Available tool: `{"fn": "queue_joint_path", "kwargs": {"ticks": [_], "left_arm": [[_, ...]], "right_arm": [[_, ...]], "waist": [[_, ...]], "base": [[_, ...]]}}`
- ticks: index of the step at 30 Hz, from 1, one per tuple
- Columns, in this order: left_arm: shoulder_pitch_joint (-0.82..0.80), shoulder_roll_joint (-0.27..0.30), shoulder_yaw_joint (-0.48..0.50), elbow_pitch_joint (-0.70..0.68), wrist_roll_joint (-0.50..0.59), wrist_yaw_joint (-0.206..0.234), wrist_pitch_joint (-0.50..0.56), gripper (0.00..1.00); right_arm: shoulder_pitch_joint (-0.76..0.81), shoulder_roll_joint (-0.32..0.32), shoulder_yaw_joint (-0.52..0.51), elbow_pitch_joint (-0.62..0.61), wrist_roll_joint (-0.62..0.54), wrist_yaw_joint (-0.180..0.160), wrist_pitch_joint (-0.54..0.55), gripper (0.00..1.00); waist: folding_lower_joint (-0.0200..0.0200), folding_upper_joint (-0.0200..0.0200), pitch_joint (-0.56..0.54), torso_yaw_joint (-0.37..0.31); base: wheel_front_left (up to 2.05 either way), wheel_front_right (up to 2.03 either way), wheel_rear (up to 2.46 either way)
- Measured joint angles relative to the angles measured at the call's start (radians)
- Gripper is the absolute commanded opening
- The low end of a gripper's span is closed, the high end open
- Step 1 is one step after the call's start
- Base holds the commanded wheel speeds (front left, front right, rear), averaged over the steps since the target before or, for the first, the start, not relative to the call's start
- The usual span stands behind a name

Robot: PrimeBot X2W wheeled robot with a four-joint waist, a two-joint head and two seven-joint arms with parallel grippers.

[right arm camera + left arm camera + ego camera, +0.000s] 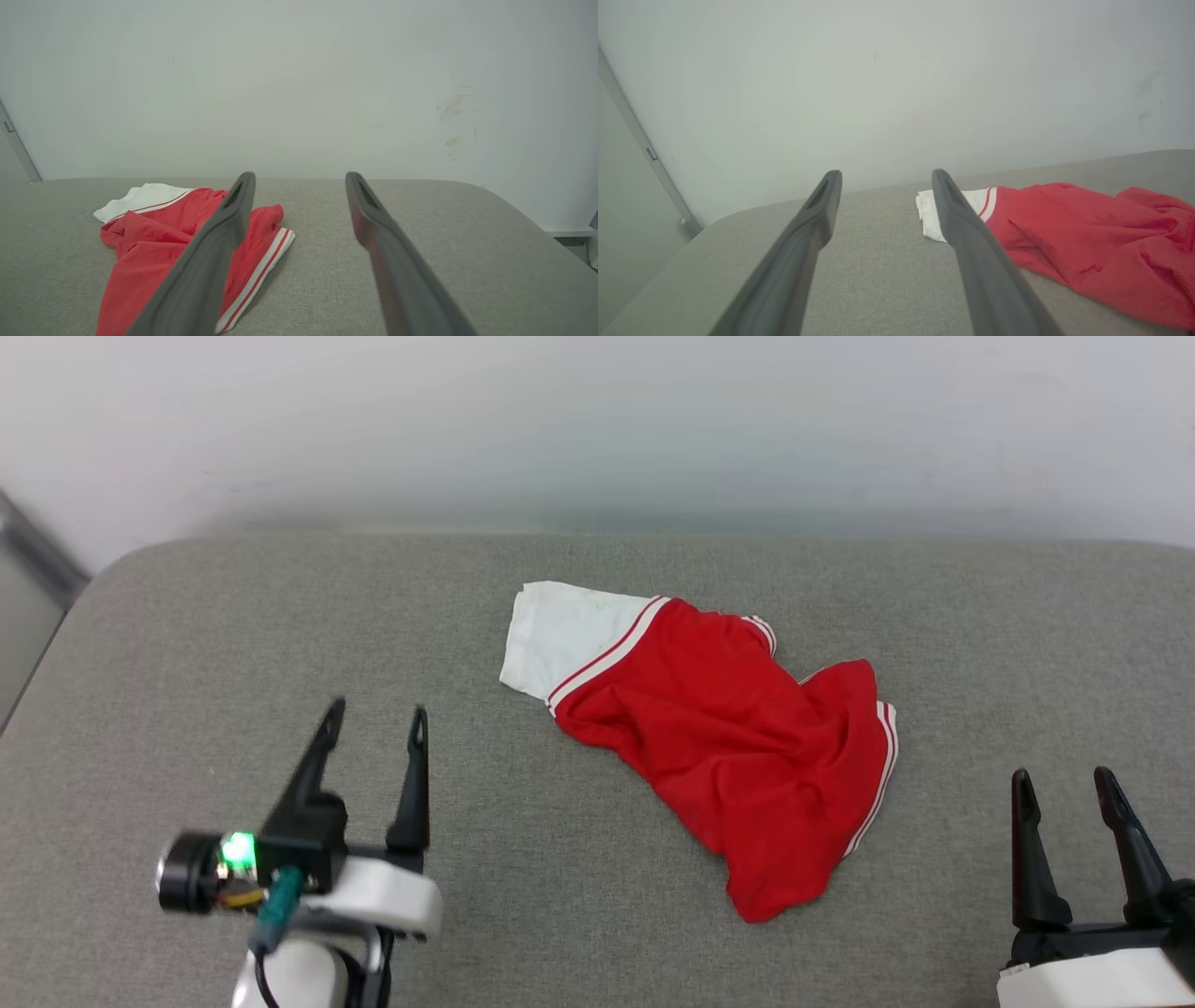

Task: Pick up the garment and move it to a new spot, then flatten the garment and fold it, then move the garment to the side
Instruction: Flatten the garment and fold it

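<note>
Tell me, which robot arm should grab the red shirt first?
Probably the left. The open left gripper sits nearer the crumpled red fabric jersey, close to its white sleeve; the open right gripper stands farther from the striped hem.

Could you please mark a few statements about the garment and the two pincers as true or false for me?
1. The garment lies rumpled on the grey cushioned surface. True.
2. The left pincer is shut on the white sleeve. False: it is open and empty, apart from the garment.
3. The right pincer is open and holds nothing. True.
4. The garment is folded into a neat rectangle. False: it lies bunched and wrinkled, not yet flattened.
5. The white sleeve lies at the garment's end toward the robot's left. True.
</note>
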Motion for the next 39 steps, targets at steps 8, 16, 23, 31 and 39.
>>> {"fn": "queue_joint_path", "kwargs": {"ticks": [8, 16, 23, 31, 39], "left_arm": [[-0.301, 0.08, 0.027, 0.095, -0.018, -0.137, 0.0, 1.0], [-0.693, 0.169, -0.014, 0.249, -0.078, -0.2, 0.129, 1.0], [-0.959, 0.265, -0.221, 0.329, -0.265, -0.208, 0.476, 1.0], [-1.153, 0.381, -0.429, 0.382, -0.587, -0.208, 0.886, 1.0], [-1.218, 0.424, -0.538, 0.423, -0.778, -0.208, 1.165, 1.0]], "right_arm": [[-0.052, 0.0, 0.022, -0.022, -0.015, 0.0, 0.0, 1.0], [-0.116, 0.0, 0.026, -0.056, -0.031, 0.0, 0.0, 1.0], [-0.166, 0.0, 0.029, -0.078, -0.039, 0.0, 0.0, 1.0], [-0.223, 0.0, 0.043, -0.102, -0.041, 0.0, 0.0, 1.0], [-0.265, 0.0, 0.049, -0.116, -0.041, 0.0, 0.0, 1.0]], "waist": [[0.0001, 0.0, 0.063, -0.017], [0.0001, 0.0, 0.174, -0.046], [0.0002, 0.0, 0.279, -0.072], [0.0003, 0.0, 0.383, -0.111], [0.0002, 0.0, 0.471, -0.151]], "base": [[0.0, 0.0, 0.0], [0.0, 0.0, 0.0], [0.0, 0.0, 0.0], [0.0, 0.0, 0.0], [0.0, 0.0, 0.0]]}}
